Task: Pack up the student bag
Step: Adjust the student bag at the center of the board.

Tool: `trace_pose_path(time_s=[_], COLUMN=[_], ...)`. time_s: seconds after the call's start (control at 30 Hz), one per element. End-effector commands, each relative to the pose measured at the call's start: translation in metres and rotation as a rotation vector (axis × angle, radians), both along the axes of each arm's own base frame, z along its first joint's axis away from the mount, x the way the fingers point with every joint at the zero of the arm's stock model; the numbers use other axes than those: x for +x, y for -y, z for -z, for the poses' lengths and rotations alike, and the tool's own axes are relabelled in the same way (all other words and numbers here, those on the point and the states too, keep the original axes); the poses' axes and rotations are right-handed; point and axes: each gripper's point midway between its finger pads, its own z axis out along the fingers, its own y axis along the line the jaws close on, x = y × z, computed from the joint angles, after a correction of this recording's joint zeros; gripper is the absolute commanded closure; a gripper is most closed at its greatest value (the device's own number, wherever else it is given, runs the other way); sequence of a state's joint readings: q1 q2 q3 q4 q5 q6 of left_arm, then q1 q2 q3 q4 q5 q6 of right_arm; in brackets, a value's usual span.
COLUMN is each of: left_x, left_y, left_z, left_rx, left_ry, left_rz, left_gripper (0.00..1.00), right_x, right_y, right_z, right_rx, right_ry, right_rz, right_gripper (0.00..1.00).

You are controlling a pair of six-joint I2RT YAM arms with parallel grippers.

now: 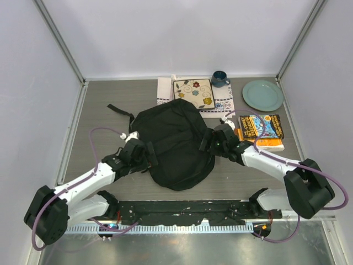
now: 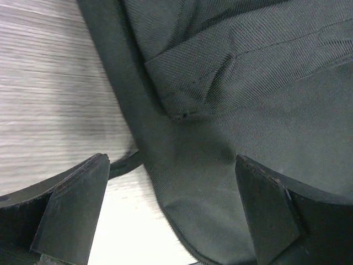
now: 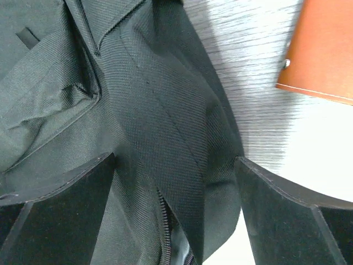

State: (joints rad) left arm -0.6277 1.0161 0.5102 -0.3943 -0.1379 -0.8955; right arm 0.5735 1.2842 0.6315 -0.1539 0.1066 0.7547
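Observation:
The student bag [image 1: 174,143] is a large black fabric backpack lying flat in the middle of the table. My left gripper [image 1: 148,157] is at its left edge, open, with the bag's rim [image 2: 209,182] between the spread fingers. My right gripper [image 1: 206,142] is at the bag's right edge, open, fingers spread over a fold of fabric [image 3: 176,143] with a zipper [image 3: 168,221] running under it. A colourful book [image 1: 263,128] on an orange one lies right of the bag. A brown cover [image 3: 322,49] shows in the right wrist view.
A floral patterned notebook [image 1: 193,92] lies on a white cloth [image 1: 165,91] behind the bag. A dark blue mug [image 1: 219,78] and a light green plate [image 1: 262,95] stand at the back right. A bag strap [image 1: 121,111] trails to the back left.

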Motion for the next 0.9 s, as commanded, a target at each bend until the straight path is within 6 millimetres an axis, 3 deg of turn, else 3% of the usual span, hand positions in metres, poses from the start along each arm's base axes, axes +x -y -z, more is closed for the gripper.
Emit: trace_pose_path(time_s=[0.0,0.13,0.3,0.43,0.6,0.7,0.73,0.77,0.87], left_x=[0.023,0.024,0.031,0.03,0.027,0.022,0.016,0.013,0.005], left_y=[0.039,0.055,0.059,0.035,0.01,-0.001,-0.006,-0.007,-0.012], left_z=[-0.008,-0.009,-0.048,-0.107,-0.135,-0.116,-0.106,-0.098,-0.078], left_rx=[-0.204,-0.274,-0.307,-0.245,-0.146,-0.07,-0.04,-0.025,-0.005], left_ry=[0.071,0.055,0.132,0.235,0.293,0.223,0.182,0.154,0.096], left_rz=[0.04,0.095,0.109,0.077,0.048,0.023,0.024,0.026,0.014], left_gripper=[0.0,0.0,0.01,0.0,0.0,0.0,0.01,0.0,0.0], right_x=[0.007,-0.009,-0.029,-0.058,-0.071,-0.06,-0.056,-0.05,-0.039], right_y=[-0.032,-0.053,-0.076,-0.117,-0.161,-0.15,-0.144,-0.128,-0.099], right_z=[-0.016,-0.009,-0.003,-0.003,-0.004,0.006,-0.003,0.004,-0.016], right_rx=[0.115,0.234,0.38,0.396,0.454,0.409,0.399,0.333,0.264], right_ry=[0.034,-0.012,-0.062,-0.076,-0.097,-0.094,-0.068,-0.066,0.014], right_rz=[-0.123,-0.199,-0.23,-0.317,-0.351,-0.254,-0.227,-0.172,-0.092], right_gripper=[0.06,0.08,0.09,0.09,0.09,0.08,0.08,0.07,0.05])
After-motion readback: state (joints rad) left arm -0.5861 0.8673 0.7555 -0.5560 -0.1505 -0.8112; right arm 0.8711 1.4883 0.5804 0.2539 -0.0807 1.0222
